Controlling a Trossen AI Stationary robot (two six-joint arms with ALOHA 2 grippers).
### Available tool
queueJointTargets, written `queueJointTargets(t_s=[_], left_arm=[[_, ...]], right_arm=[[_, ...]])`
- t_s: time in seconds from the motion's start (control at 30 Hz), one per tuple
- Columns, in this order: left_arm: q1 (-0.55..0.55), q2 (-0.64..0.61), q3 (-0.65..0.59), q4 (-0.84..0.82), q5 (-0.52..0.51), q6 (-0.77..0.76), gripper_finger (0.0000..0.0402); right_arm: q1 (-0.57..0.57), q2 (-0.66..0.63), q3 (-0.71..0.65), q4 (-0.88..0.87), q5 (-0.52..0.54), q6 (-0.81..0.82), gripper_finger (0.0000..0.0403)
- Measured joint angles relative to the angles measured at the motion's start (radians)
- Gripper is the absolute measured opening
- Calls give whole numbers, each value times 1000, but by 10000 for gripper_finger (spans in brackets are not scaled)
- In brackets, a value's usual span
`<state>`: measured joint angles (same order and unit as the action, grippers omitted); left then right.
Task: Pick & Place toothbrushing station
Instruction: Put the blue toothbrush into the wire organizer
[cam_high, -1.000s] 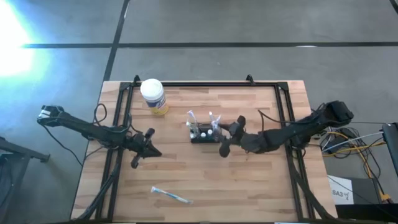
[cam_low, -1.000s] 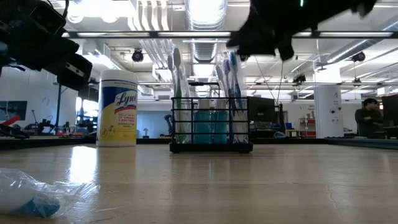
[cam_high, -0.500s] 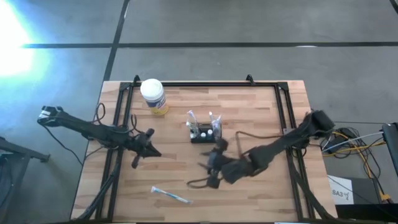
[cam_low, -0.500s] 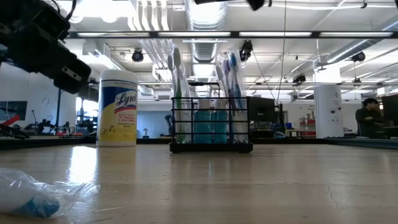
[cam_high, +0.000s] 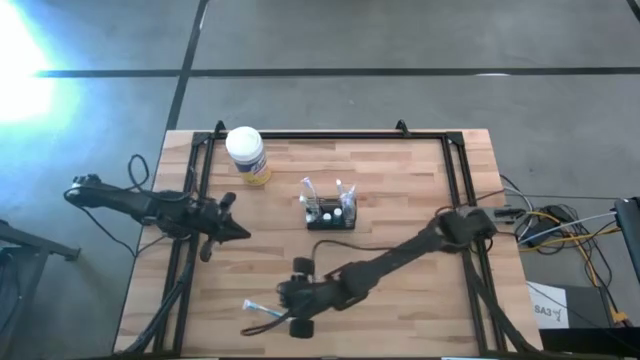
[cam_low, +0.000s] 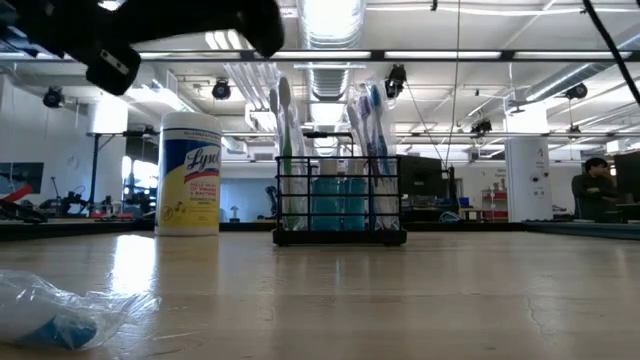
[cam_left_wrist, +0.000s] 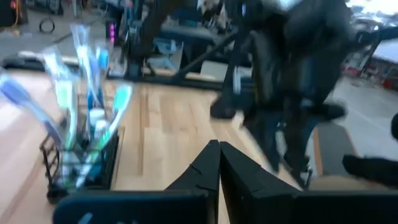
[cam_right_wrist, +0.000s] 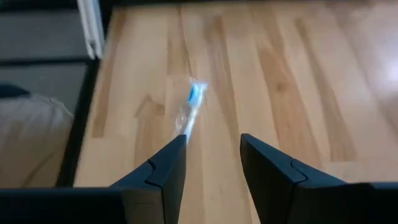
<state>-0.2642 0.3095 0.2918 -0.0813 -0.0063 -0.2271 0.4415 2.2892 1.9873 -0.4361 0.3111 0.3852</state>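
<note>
Near the middle of the high view, slightly below centre, the toothbrushing station (cam_high: 331, 214) stands upright on the wooden tabletop (cam_high: 400, 190), a small black slotted holder with toothbrushes sticking up out of it; in the low view the station (cam_low: 340, 200) sits centre frame with brush heads rising above its wire sides. Up and to the left of it, near the tabletop's upper left corner, stands a yellow wipes canister with a white lid (cam_high: 246, 155), well apart from the station. Toward the lower centre of the high view, the right claw (cam_high: 290, 308) reaches in well above the wood, its fingers spread and holding nothing, just beside a plastic-wrapped toothbrush (cam_high: 262, 307) lying flat at the lower left. At the left edge of the tabletop the left claw (cam_high: 222, 222) hangs with its fingers pressed together, empty, well apart from the station.
</note>
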Motion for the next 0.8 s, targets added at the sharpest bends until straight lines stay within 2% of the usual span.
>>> queueJointTargets(t_s=[0.13,0.3,0.4,0.8], left_arm=[[0,-39,26,-59,0,0,5],[0,-75,28,-93,0,0,11],[0,-91,28,-102,0,0,19],[0,-106,9,-186,1,-3,13]], right_arm=[[-17,135,202,-159,-85,10,158],[-39,265,372,-174,-271,21,177],[-47,276,343,-141,-335,73,185],[-44,283,274,-177,-344,163,187]])
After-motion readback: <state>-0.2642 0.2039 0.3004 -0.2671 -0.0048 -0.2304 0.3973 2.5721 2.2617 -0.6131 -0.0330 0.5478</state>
